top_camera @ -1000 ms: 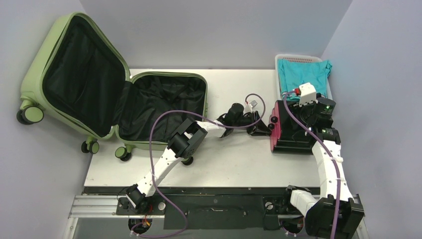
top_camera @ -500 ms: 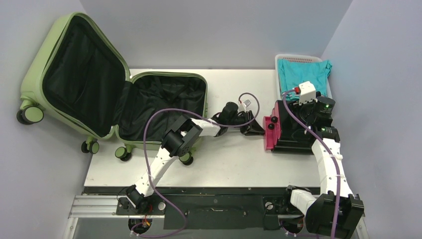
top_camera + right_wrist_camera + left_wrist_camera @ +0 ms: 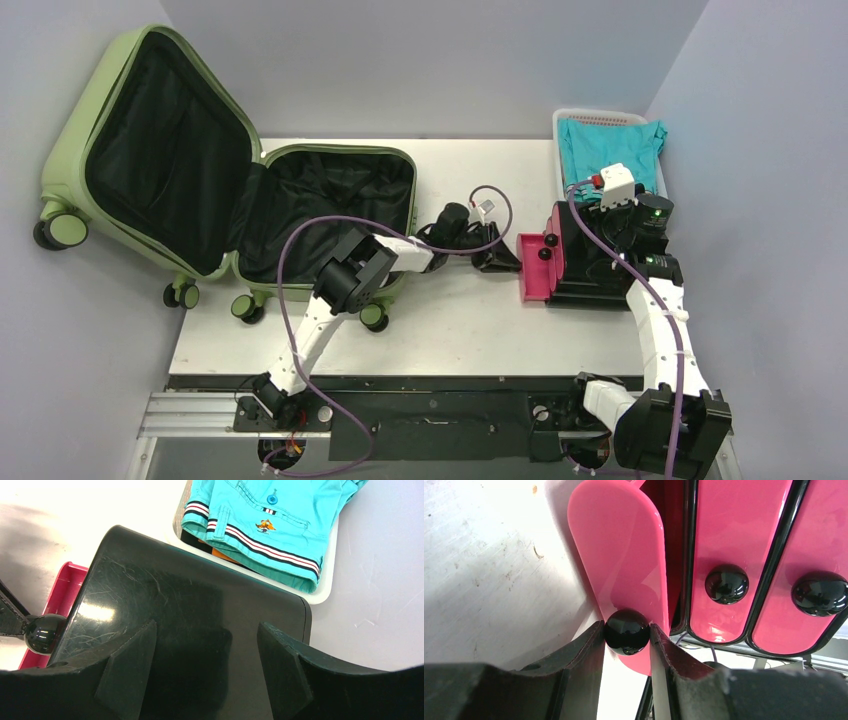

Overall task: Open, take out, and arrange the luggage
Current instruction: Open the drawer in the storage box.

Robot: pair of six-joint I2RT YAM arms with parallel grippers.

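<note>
The luggage (image 3: 70,150), an olive-green hard-shell suitcase, lies wide open at the table's left, its black lining (image 3: 330,200) bare. My left gripper (image 3: 500,258) (image 3: 626,630) is shut on a black knob (image 3: 626,631) of a pink drawer (image 3: 533,268) (image 3: 619,555). The drawer sticks out leftward from a small black case (image 3: 590,270) (image 3: 190,610). Two more knobbed pink drawer fronts (image 3: 729,555) sit beside it. My right gripper (image 3: 605,228) (image 3: 207,630) is open, its fingers spread over the case's top.
A white basket (image 3: 600,118) holding teal clothes (image 3: 610,150) (image 3: 280,520) stands behind the black case at the back right. The suitcase's wheels (image 3: 245,305) hang near the table's left front. Purple cables loop over both arms.
My left gripper has drawn back to the left with the knob, sliding the pink drawer farther out of the black case. The right gripper and the case have stayed put.
</note>
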